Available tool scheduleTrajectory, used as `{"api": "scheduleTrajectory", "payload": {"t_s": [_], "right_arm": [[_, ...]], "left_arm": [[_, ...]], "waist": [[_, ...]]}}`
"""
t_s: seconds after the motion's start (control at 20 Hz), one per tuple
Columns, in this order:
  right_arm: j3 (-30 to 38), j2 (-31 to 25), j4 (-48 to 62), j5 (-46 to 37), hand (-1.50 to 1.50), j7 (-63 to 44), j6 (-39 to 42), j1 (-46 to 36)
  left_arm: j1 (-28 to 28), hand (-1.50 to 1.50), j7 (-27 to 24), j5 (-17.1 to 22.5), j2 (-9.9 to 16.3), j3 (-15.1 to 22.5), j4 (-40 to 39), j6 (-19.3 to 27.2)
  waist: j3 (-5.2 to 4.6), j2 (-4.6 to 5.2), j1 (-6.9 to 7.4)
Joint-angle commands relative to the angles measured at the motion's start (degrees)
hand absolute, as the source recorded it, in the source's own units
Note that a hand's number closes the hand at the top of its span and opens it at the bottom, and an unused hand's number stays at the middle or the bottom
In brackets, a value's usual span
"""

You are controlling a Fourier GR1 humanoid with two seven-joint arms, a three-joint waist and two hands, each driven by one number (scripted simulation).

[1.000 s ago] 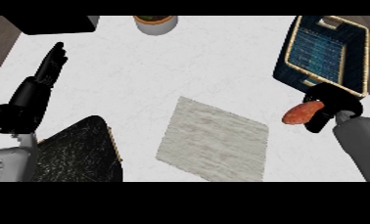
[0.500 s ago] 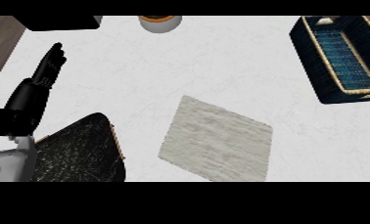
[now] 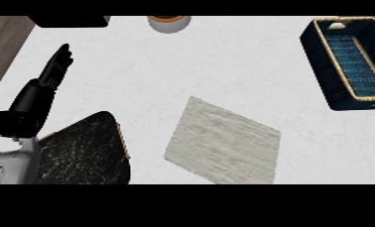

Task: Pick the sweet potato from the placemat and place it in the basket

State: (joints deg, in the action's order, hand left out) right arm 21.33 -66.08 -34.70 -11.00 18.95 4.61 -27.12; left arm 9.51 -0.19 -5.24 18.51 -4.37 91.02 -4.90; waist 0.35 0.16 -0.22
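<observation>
The pale grey placemat (image 3: 223, 142) lies on the white counter at lower centre with nothing on it. A dark blue basket (image 3: 345, 62) with a tan rim sits at the right edge, and its visible inside shows only blue weave. No sweet potato appears anywhere in view. My left hand (image 3: 53, 70) rests at the left with its fingers straight and pointing up, holding nothing. My right hand is out of the picture.
A dark speckled rounded object (image 3: 82, 151) with a tan edge fills the lower left corner. At the top edge stands a grey plant pot with an orange rim (image 3: 169, 23), and a black object (image 3: 70, 21) lies to its left.
One second ago my right hand held the sweet potato just below the basket. Both have since left the view, and the view has shifted so the basket sits further right.
</observation>
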Motion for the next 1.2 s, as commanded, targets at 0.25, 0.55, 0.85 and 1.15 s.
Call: {"api": "scheduleTrajectory", "payload": {"t_s": [0.25, 0.55, 0.85, 1.15], "right_arm": [[2.60, -9.46, 4.72, 3.78, 1.50, 4.68, 14.80, -13.39], [-3.66, -6.32, 2.76, 1.13, 1.50, -6.60, 19.57, -25.70], [-8.14, -1.86, 1.57, -1.63, 1.50, -17.11, 21.06, -35.90], [-12.83, 3.98, 3.76, -5.76, 1.50, -22.76, 22.61, -42.33]], "left_arm": [[4.13, 0.00, 0.43, -1.39, -0.81, 0.70, -2.56, 0.18], [3.58, 0.00, 0.38, -2.21, -2.73, 2.07, -1.55, 0.84], [4.09, 0.00, 1.91, -1.45, -1.70, 1.08, -0.16, -0.44], [1.45, 0.00, -0.96, -3.69, -3.28, 2.31, -0.34, 1.18]], "waist": [[-0.29, 0.28, 1.81], [-0.37, 0.30, 2.66], [-0.39, 0.19, 2.63], [-0.41, 0.25, 2.68]]}}
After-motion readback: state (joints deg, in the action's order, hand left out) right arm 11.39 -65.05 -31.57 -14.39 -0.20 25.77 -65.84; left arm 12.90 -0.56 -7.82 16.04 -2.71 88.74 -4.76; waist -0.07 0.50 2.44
